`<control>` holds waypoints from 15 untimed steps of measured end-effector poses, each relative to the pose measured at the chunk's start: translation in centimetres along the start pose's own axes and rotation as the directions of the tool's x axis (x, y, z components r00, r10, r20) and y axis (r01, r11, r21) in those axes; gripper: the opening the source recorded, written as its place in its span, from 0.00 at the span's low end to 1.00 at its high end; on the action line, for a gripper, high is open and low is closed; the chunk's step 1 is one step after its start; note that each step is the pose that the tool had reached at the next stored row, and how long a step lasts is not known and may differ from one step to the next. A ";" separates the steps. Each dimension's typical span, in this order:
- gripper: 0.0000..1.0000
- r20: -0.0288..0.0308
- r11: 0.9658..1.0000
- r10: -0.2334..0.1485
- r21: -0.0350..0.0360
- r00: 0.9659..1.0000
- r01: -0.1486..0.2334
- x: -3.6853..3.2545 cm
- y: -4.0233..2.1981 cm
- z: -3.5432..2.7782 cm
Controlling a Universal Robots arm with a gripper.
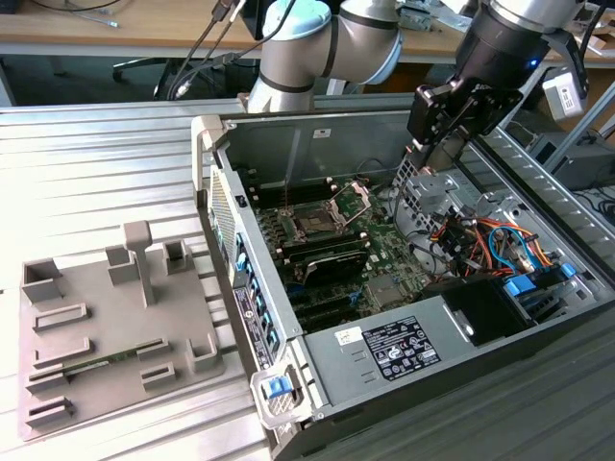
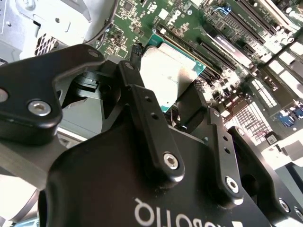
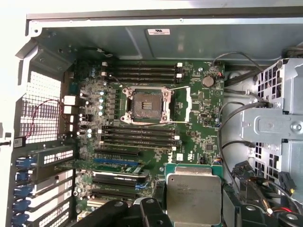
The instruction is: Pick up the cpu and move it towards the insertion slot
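While pincer-held (image 2: 177,106), cpu (image 3: 194,197) gleams silvery, square.

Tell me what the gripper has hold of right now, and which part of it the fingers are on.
The gripper holds the cpu, its fingers clamped on two opposite edges. The pale metal top faces the wrist cameras. It hangs above the open case, apart from the insertion slot.

cpu (image 3: 194,197) in pincer (image 2: 173,111), above motherboard (image 3: 189,137)

The arm reaches down with its tool (image 1: 429,154) lowered, fingers (image 2: 142,101) apparently closed in a grip.
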State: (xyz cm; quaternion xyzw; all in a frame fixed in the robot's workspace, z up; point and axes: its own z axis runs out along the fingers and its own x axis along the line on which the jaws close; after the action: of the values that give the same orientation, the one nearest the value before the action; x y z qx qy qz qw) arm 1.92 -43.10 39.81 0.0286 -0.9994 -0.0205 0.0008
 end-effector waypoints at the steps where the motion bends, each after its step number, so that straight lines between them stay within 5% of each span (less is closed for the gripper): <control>1: 0.55 0.000 1.000 0.000 0.000 1.000 0.000 -0.14 -0.01 0.01; 15: 0.55 0.000 1.000 0.000 0.000 1.000 0.000 -1.51 -0.06 0.08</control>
State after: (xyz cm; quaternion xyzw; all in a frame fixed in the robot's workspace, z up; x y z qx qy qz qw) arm 3.43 -43.07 39.73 0.0286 -0.9994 -0.0206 0.0008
